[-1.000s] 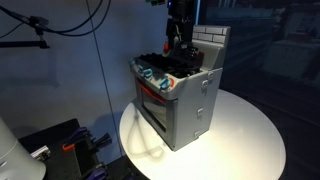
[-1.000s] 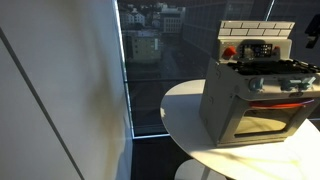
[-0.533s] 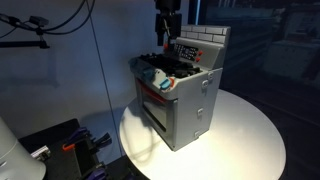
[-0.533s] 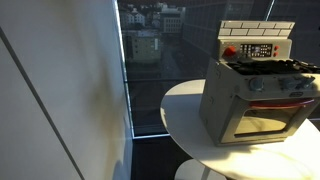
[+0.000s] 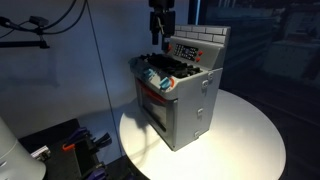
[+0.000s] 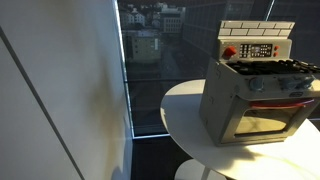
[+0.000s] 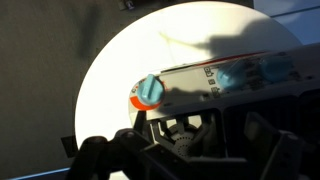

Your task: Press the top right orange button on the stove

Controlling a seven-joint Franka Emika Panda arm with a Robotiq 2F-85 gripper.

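The grey toy stove (image 5: 185, 100) stands on a round white table (image 5: 245, 135) and shows in both exterior views (image 6: 250, 95). Its brick-patterned back wall (image 6: 256, 28) carries a dark control panel (image 6: 262, 50) with a round red-orange button (image 6: 229, 52) at the panel's left end. My gripper (image 5: 158, 36) hangs above the back left of the stove top, clear of the panel (image 5: 186, 50). In the wrist view the fingers (image 7: 185, 152) are dark and spread apart over a black burner, with nothing between them. A teal knob (image 7: 150, 88) with an orange ring shows above the fingers.
Dark windows surround the table. Cables and a stand (image 5: 40, 30) are off to one side, and dark equipment (image 5: 70, 145) sits low beside the table. A pale wall panel (image 6: 60, 90) fills one side, with a window beside it.
The gripper has risen from the stove's control panel and shifted sideways away from it. The stove has not moved.
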